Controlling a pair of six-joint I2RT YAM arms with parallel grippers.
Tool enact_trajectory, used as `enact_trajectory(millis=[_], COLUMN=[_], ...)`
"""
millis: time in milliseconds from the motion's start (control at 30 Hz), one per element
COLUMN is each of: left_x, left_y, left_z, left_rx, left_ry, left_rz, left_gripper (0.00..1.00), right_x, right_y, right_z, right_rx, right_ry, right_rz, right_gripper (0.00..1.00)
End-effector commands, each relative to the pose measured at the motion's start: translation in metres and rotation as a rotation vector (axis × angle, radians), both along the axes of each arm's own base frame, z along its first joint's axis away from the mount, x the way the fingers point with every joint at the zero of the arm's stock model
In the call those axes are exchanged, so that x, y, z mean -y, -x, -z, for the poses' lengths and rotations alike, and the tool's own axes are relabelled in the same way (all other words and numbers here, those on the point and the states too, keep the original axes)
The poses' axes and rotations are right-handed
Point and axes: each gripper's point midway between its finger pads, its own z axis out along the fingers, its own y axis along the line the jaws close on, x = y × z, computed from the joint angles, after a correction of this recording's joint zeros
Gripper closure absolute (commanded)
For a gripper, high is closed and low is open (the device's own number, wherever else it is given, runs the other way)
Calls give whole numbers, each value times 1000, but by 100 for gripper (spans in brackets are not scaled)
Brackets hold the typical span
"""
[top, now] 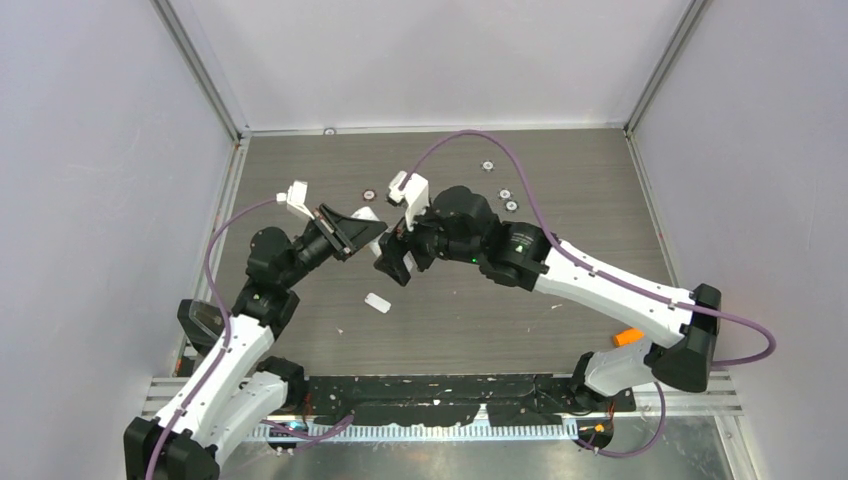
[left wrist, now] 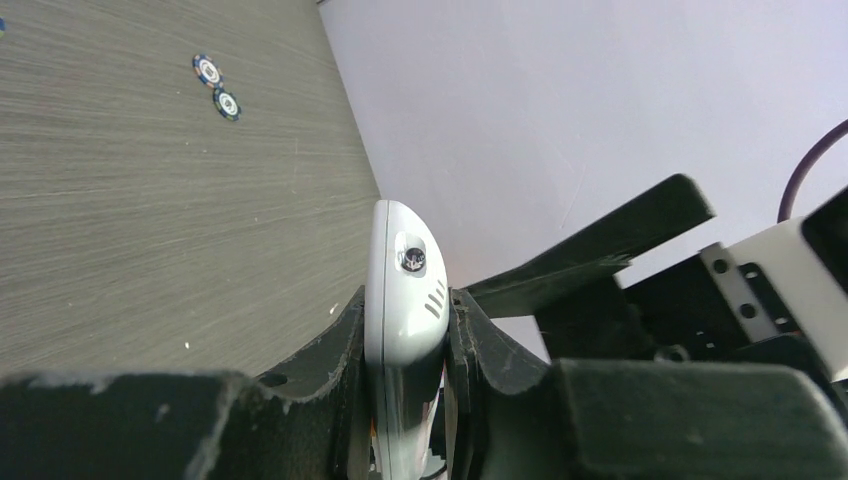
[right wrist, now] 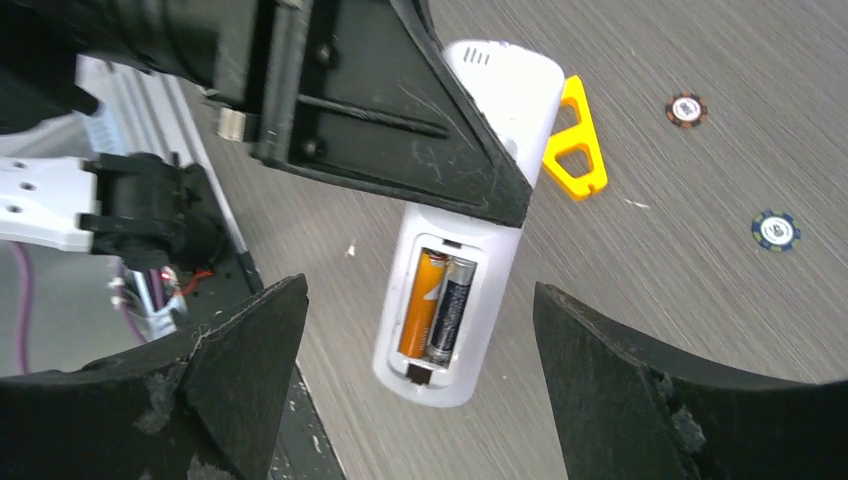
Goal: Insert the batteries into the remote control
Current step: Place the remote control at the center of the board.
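Observation:
The white remote control (right wrist: 490, 110) is held off the table by my left gripper (left wrist: 405, 322), which is shut on its upper half; a black finger (right wrist: 400, 130) crosses it. Its back compartment is open and holds the two batteries side by side, the orange one (right wrist: 421, 305) and the dark one (right wrist: 452, 312). My right gripper (right wrist: 418, 295) is open and empty, its fingers wide apart either side of the compartment without touching it. In the top view the two grippers (top: 358, 232) (top: 392, 262) meet at the table's middle, with the remote (top: 366, 215) between them.
A small white tab (top: 377, 302) lies on the table in front of the grippers. A flat yellow triangle (right wrist: 573, 145) lies under the remote. Several poker chips (top: 505, 194) are scattered at the back. An orange stick (top: 628, 337) lies near the right arm's base.

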Motion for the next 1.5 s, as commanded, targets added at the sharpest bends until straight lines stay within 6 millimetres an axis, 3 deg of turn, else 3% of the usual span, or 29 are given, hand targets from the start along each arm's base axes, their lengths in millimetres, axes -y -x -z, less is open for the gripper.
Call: enact_trajectory(millis=[0,167,433,500,600,700,767,933,1067,1267,1467], left_x=[-5,-6,-5,-6,-8,-18,-32,-78,-100,-106,-104], left_y=[0,1,-2,-3,-5,-8,-12,-13,-11,-13,-15], left_z=[-16,-16,-9,-7,-2,9,26,79,112,126,125], left_rx=[7,5,-11,-12,-16,-37,-98,-310,-431,-461,-443], left_ry=[45,50,52,47,-2,-103,-194,-363,-407,-410,-402], left_rz=[-31,-37,-39,-45,-64,-114,-181,-345,-398,-401,-374], left_gripper=[100,100,87,72,41,18,11,7,7,8,9], right_x=[-2,-10,-8,-7,-2,9,21,51,64,76,68], right_y=[-12,-16,-19,-20,-23,-27,-29,-19,-16,-33,-34], right_z=[-2,15,29,31,37,47,62,113,155,196,222], right_rx=[86,79,68,69,86,93,76,64,79,128,99], right_ry=[73,130,176,180,216,261,292,410,555,772,815], right_rz=[40,54,73,79,87,90,78,-52,-147,-204,-260], right_gripper=[12,18,60,71,75,77,78,80,82,83,82])
